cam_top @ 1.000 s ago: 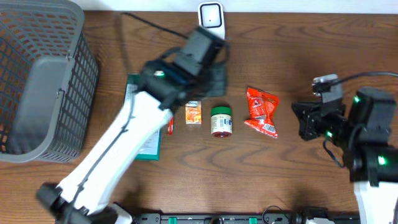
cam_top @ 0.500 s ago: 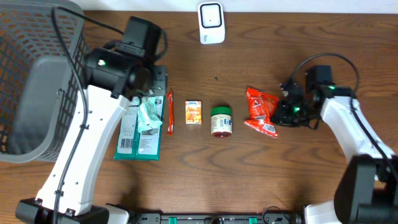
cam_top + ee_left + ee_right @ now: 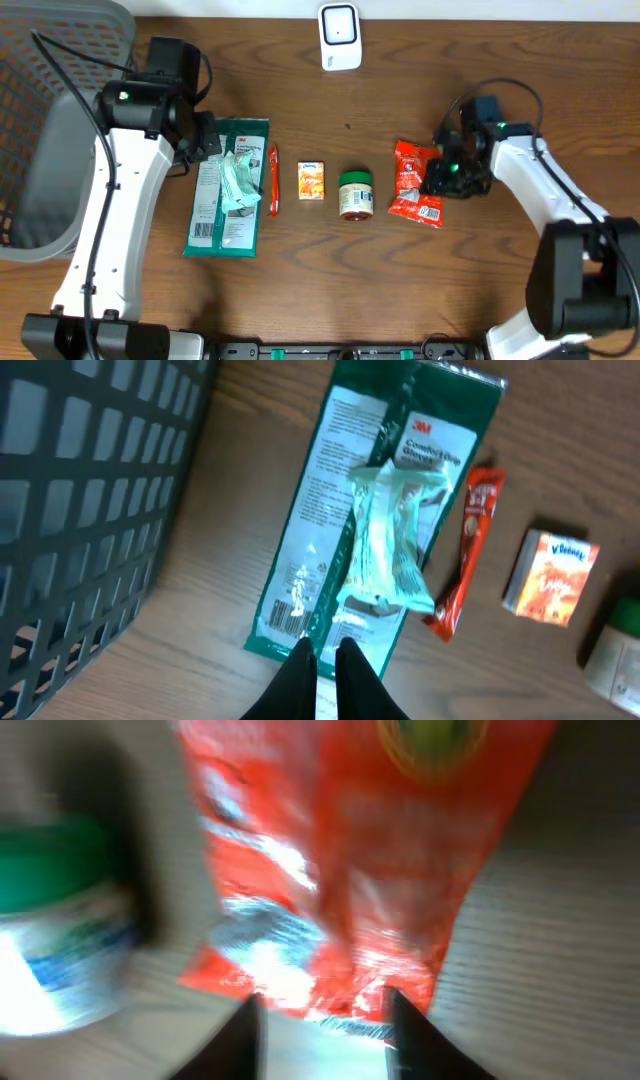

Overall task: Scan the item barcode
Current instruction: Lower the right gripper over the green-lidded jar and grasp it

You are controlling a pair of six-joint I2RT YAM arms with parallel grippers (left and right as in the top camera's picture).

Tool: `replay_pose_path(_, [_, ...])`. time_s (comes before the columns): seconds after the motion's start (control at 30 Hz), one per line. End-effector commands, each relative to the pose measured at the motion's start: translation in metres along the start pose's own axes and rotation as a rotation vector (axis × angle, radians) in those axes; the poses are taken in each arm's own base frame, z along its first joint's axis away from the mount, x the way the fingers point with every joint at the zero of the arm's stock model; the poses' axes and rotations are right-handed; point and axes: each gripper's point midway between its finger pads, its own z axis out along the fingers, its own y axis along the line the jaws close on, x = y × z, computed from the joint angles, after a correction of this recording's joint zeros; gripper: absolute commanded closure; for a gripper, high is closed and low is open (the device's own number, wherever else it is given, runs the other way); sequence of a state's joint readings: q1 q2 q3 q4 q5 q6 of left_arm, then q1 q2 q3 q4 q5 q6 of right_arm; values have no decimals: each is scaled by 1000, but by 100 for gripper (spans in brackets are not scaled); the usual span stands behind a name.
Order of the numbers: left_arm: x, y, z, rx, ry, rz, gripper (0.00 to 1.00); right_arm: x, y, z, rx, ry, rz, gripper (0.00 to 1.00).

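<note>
A: Item to scan, where?

B: Red snack packet (image 3: 417, 182), flat on the wooden surface (image 3: 330, 290), right end of a row of goods. White label patch at its near end.

A: Right arm?

B: Right gripper (image 3: 440, 178) sits low at the packet's right edge. Its wrist view is blurred, but both fingers (image 3: 410, 1045) show, standing apart. The packet's edge lies across the gap between them. No pinch that I can make out.

A: Scanner?

B: White scanner (image 3: 339, 37) at the far edge of the surface, about centre. Well apart from the packet.

A: Left arm?

B: Left gripper (image 3: 322, 650) has its fingers drawn together with nothing between them. From above it hangs at the left edge of a green 3M pack (image 3: 212, 225), with a grey basket (image 3: 60, 120) on its left. A pale green wrapped item (image 3: 240, 180) lies on top of the pack.

A: The row, left to right?

B: Green pack, then a red stick sachet (image 3: 272, 180) just beside it. Next a small orange box (image 3: 312, 181), a green-lidded jar (image 3: 355, 194), then the packet. The jar stands near the packet, not touching it.
</note>
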State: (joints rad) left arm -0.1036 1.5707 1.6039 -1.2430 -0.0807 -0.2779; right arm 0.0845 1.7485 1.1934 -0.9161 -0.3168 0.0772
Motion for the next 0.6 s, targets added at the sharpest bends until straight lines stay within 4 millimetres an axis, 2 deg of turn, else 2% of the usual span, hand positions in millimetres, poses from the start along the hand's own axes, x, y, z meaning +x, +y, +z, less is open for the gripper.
replay_pose_path(0.0, [-1, -13, -1, 99, 13, -49, 90, -38, 67, -85, -217, -247, -121, 22])
replay_pose_path(0.03, [0, -19, -2, 137, 23, -36, 90, -38, 78, -97, -267, -270, -142, 1])
replay_pose_path(0.07, [3, -28, -3, 192, 38, -3, 90, -37, 91, -112, -320, -306, -172, 1])
replay_pose_path(0.17, [8, -40, -6, 262, 63, 25, 90, -33, 98, -127, -338, -337, -177, 1])
replay_pose_path(0.27, [12, -40, -6, 263, 77, 27, 86, -24, 93, -116, -250, -292, -98, 1])
replay_pose_path(0.33, [13, -40, -4, 262, 83, 27, 83, -22, 92, -104, -146, -279, -62, 5])
replay_pose_path(0.37, [14, -39, -2, 260, 87, 26, 73, -22, 96, -100, -107, -283, -78, 6])
replay_pose_path(0.4, [17, -39, 0, 257, 96, 26, 56, -22, 104, -103, -53, -286, -92, 6])
replay_pose_path(0.43, [19, -38, 2, 254, 105, 26, 51, -22, 108, -108, -31, -284, -81, 8])
replay_pose_path(0.5, [22, -37, 6, 245, 118, 25, 49, -21, 124, -120, -18, -259, -97, 9])
replay_pose_path(0.57, [21, -26, 10, 179, 109, -21, 49, -15, 137, -117, 11, -191, -117, 8])
